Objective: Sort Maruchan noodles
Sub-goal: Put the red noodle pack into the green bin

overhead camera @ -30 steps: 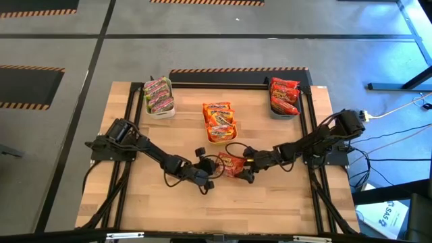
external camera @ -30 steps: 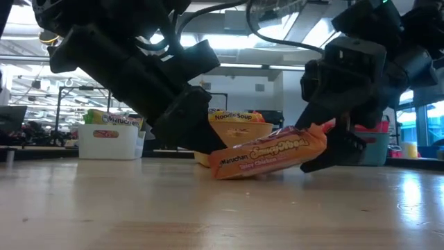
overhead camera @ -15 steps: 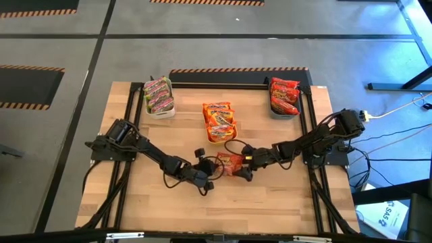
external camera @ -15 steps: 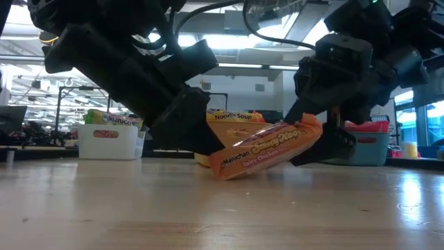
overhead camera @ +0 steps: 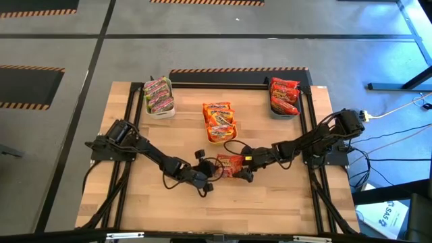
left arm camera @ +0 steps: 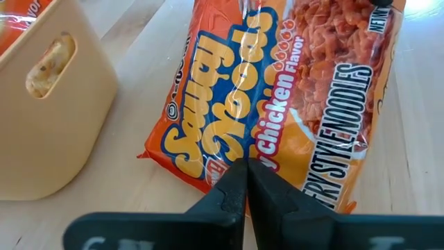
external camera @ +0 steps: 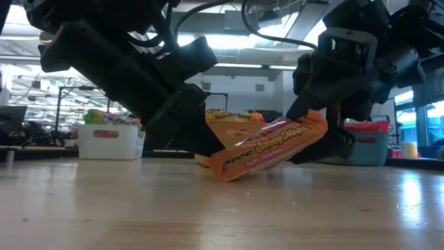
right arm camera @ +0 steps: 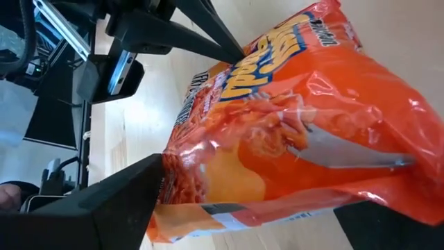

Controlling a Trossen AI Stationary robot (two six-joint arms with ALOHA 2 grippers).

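Orange crinkly plastic sits between our two tools near the middle of the wooden surface (overhead camera: 135,209): one Maruchan spicy chicken packet (overhead camera: 230,164), with the yellow bin (overhead camera: 214,138) of matching orange packets just beyond it at twelve o'clock. Our right tool (overhead camera: 241,169) stands spread wide around the packet's three o'clock end, one finger (right arm camera: 104,201) on each side of it; we judge it is cradling that end, not squeezing it hard. Our left tool (overhead camera: 210,177) is pressed together, its tips pinching the packet's edge at about eight o'clock. The packet's long axis runs roughly from nine to three, so the right arm, already around it, is the one placed to carry it; the bin lies at twelve from there.

Compared with a second ago, the packet has tipped: in the low view its right-hand end now rides clear of the wood while the other end rests down. The right tool has crept toward nine. The white bin (overhead camera: 160,108) with green packets and the blue bin (overhead camera: 283,111) with red ones look unchanged.
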